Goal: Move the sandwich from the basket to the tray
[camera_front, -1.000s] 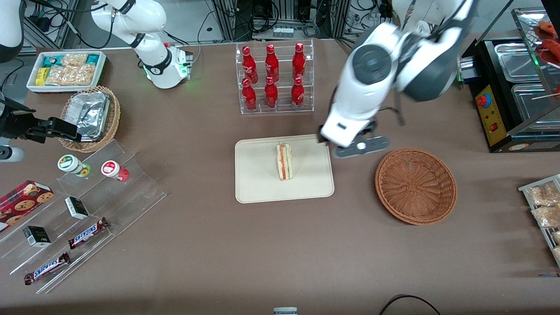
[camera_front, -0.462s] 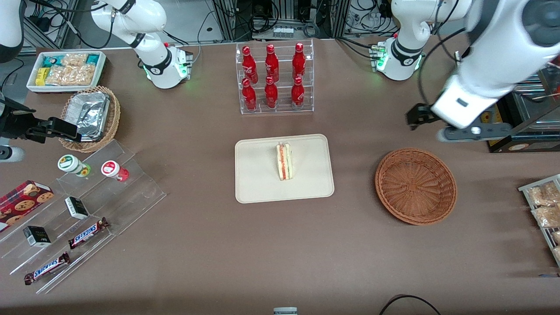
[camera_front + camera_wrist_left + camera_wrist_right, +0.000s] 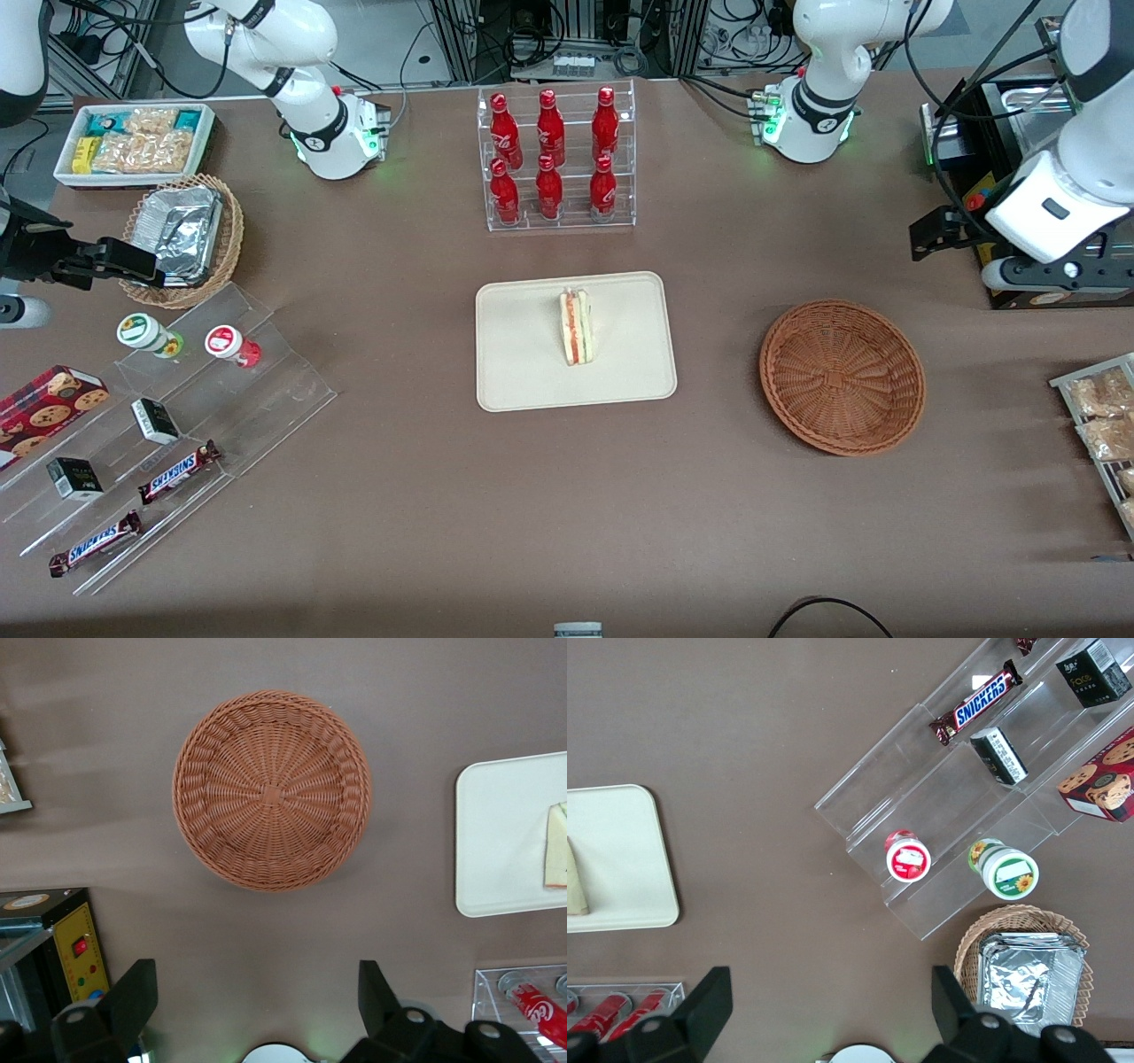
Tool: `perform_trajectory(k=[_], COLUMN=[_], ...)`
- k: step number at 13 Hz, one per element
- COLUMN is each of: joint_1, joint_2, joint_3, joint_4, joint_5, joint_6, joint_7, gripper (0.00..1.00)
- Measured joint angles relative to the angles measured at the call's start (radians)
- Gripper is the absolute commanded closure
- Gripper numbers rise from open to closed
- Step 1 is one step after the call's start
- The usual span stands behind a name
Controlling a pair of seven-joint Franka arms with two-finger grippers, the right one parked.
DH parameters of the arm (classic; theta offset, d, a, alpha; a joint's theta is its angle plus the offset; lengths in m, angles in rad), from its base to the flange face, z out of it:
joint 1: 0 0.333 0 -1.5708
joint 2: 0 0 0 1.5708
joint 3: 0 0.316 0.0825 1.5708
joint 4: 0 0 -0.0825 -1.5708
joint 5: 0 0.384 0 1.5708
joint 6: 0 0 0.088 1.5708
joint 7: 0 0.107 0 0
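On tray (image 3: 523, 372), sandwich (image 3: 576, 327) upright, stripe facing up, tool (image 3: 257, 992) open high above table

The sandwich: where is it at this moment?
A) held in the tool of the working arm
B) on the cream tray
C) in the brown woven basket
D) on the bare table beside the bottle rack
B. The sandwich lies on the tray, the basket holds nothing, and the tool hangs open and holds nothing, high up at the working arm's end of the table.

Lit evenly from overhead; soft shadow beside the basket (image 3: 842, 377); gripper (image 3: 257, 1001) dark, fingers wide apart; bottles (image 3: 551, 155) glinting; frames sharp.
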Motion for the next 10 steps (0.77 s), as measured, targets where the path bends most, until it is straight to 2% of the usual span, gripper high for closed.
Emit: perform_trajectory(k=[2, 6, 10], joint_1=[0.0, -0.069, -0.076], joint_2=[-0.006, -0.037, -0.043], joint_3=[0.005, 0.119, 0.13], joint_4=[-0.004, -0.01, -0.003], joint_5=[0.0, -0.001, -0.001], joint_6=[0.0, 0.0, 0.004], joint_7=[0.011, 0.021, 0.022], gripper=[0.0, 0.0, 0.0])
